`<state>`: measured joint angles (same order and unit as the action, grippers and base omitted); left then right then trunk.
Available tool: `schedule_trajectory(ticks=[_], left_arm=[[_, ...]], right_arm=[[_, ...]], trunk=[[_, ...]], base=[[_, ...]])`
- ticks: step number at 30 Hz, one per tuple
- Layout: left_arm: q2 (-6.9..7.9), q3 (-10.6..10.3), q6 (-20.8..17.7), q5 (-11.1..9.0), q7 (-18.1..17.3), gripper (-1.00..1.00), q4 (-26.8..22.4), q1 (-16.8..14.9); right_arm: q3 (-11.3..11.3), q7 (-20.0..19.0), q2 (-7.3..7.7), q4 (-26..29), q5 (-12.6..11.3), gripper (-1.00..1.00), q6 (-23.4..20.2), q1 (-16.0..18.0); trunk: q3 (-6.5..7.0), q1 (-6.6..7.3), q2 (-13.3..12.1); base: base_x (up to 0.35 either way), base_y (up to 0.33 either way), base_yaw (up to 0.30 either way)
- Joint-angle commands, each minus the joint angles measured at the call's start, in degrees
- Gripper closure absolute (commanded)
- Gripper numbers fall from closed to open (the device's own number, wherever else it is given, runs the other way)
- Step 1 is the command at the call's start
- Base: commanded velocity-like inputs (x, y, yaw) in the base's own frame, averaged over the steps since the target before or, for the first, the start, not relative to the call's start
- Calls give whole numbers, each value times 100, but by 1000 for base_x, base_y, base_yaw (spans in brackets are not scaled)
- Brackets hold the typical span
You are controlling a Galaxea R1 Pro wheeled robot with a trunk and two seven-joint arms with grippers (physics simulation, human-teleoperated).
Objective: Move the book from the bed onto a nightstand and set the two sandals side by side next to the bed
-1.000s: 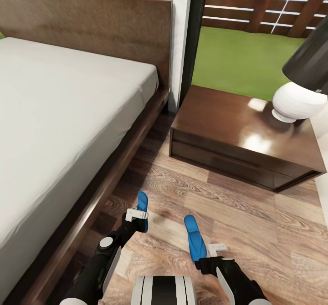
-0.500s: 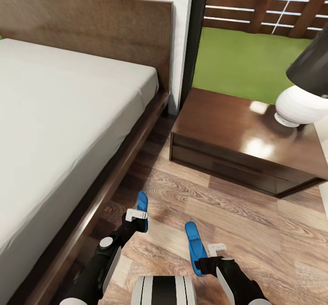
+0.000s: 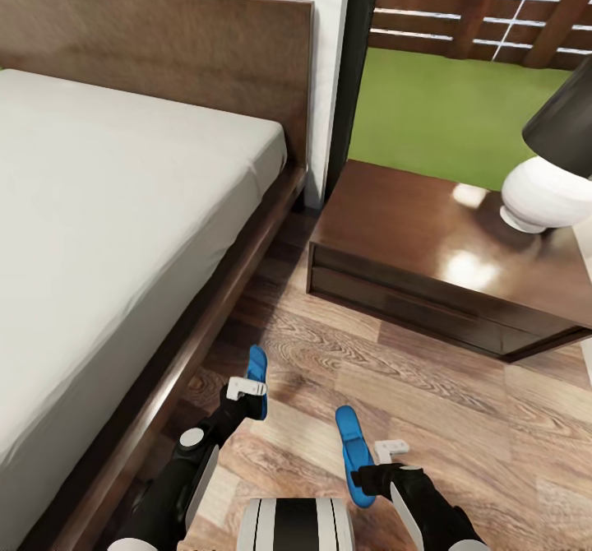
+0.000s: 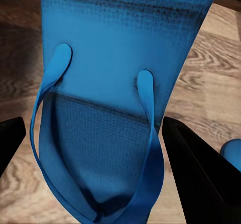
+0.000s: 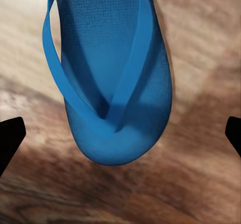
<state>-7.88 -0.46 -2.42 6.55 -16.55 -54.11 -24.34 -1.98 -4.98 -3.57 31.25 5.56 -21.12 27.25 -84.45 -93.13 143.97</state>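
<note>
**Q:** Head view — where are the sandals?

**A:** Both are over the floor [image 3: 460, 419] beside the bed [image 3: 123, 206]. The left sandal [image 3: 258, 380] is at the left gripper [image 3: 247, 388], close to the bed frame. The right sandal [image 3: 355, 448] lies at the right gripper [image 3: 386, 460], nearer the robot and well apart from the first.

**Q:** What are the jaws doing?

**A:** In the left wrist view, the left sandal [image 4: 110, 98] sits between the two dark fingers [image 4: 201, 174], strap side toward the camera; the jaws look clenched on it. In the right wrist view, the right sandal [image 5: 110, 73] sits ahead of the fingers [image 5: 10, 138], which stand wide at the frame's edges, clear of the sole; those jaws are released.

**Q:** And the surroundings?

**A:** The bed's pale mattress and wooden headboard [image 3: 164, 49] are at left. The nightstand [image 3: 427, 263] stands to its right, against the window, with a white-based lamp [image 3: 547, 181] on its glossy top. Grass [image 3: 444, 115] and a slatted fence show outside.
</note>
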Motion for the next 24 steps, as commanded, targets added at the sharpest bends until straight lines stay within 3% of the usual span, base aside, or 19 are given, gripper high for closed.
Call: schedule_trajectory(ticks=[1,24], left_arm=[[-3,11,-21,56,-24,100,-12,-1],[-3,11,-21,56,-24,100,-12,-1]], right_arm=[[-21,-38,-3,13,59,-100,-33,0],[-21,-38,-3,13,59,-100,-32,0]], trunk=[[-26,-1,3],[-536,-61,34]], base=[[0,0,0],[0,0,0]])
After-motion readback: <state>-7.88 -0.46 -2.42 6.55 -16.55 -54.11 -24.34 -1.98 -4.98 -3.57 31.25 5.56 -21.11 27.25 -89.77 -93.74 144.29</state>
